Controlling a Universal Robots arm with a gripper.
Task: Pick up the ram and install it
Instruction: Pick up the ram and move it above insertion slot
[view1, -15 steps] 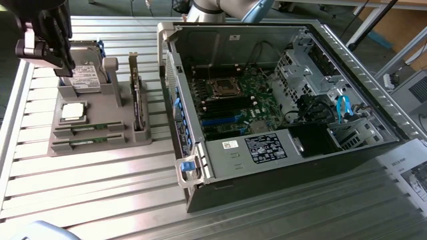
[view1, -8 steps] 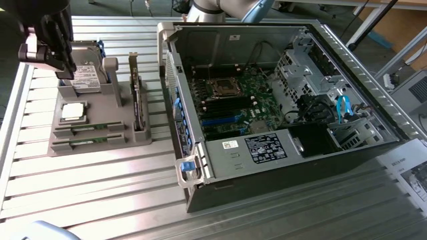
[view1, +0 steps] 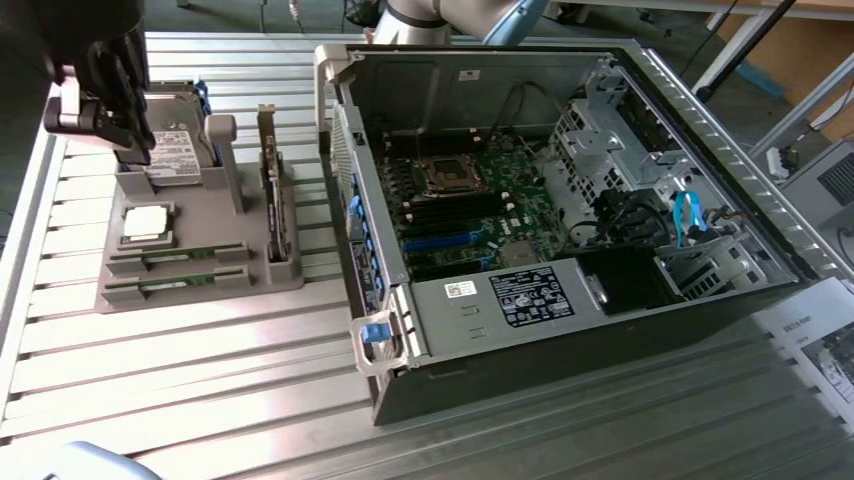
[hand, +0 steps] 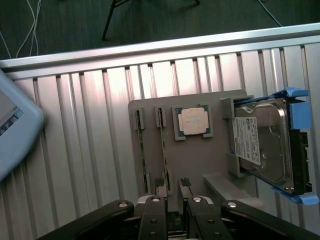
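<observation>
Hand poised, fingers parted, nothing gripped.
The hand (view1: 114, 135) hangs at the exterior view's left, dark and pointing downward, well apart from the pale arm (view1: 427, 15) segment at that view's top edge. In the wrist view its two slim fingers (hand: 161, 192) run side by side with a narrow gap and nothing between them, flanked by black linkage bars (hand: 105, 215) spreading outward.

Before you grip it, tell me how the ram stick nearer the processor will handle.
The ram stick looks thin and board-like, so it is probably stiff and light. It stands on edge in a slot of the grey holder, so it may bind if pulled askew.
</observation>
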